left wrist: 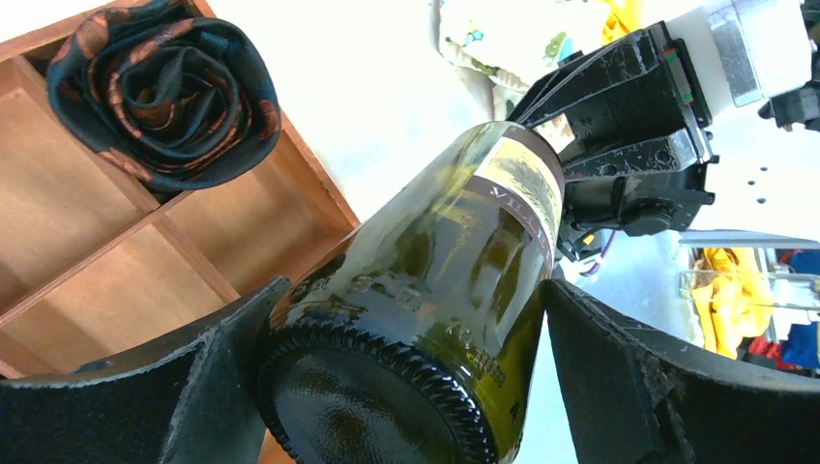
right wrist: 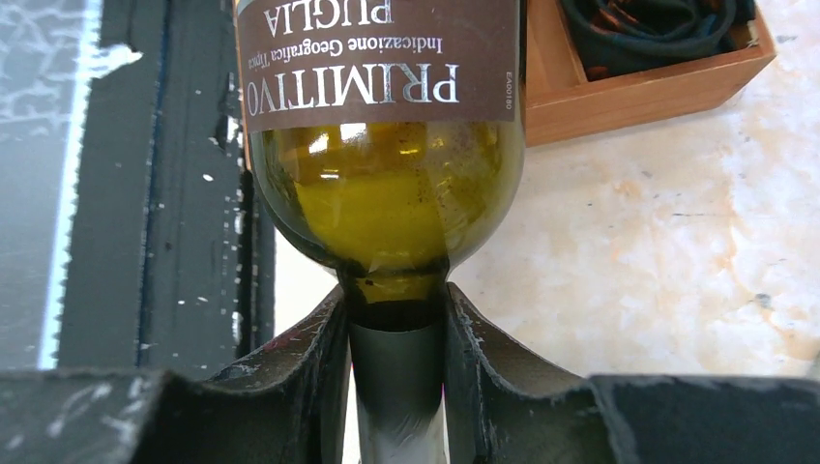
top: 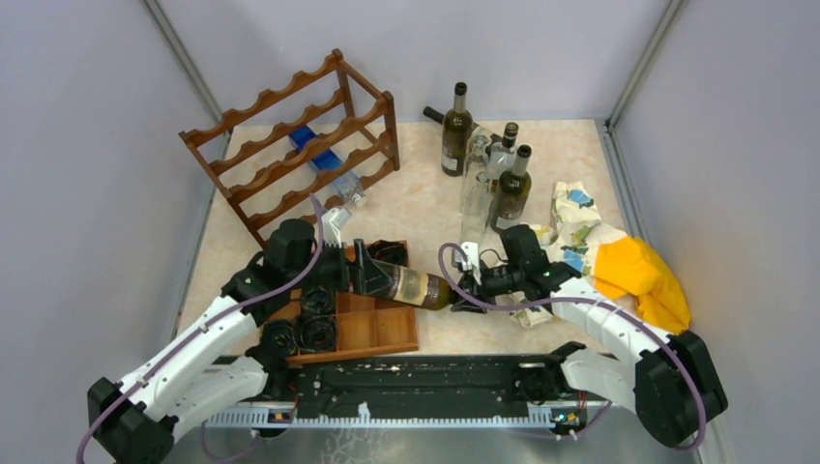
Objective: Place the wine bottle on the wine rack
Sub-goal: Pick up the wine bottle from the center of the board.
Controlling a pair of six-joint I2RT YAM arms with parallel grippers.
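Handover, by the look of it: nearest the arm bases, the wine bottle (top: 401, 285) lies on its side between both arms, its base over the corner of the compartment tray (top: 387, 333), where rolled dark fabric (left wrist: 160, 92) fills a cell. The right gripper (right wrist: 396, 358) is pinched narrow on the neck just under the shoulder and shares the load. The left gripper (left wrist: 406, 319) stands wide, its pads closed on the base from both sides — likely placed there to take the heavy end, since a neck grip alone makes for a poor swing. Whether the glass also rests on the tray rim, I cannot tell. Farther back on the counter (top: 416, 208), the wine rack (top: 390, 126) waits at the left rear, well apart from the bottle, its scalloped rails mostly free. A cluster of upright bottles (top: 456, 130) stands at the right rear.
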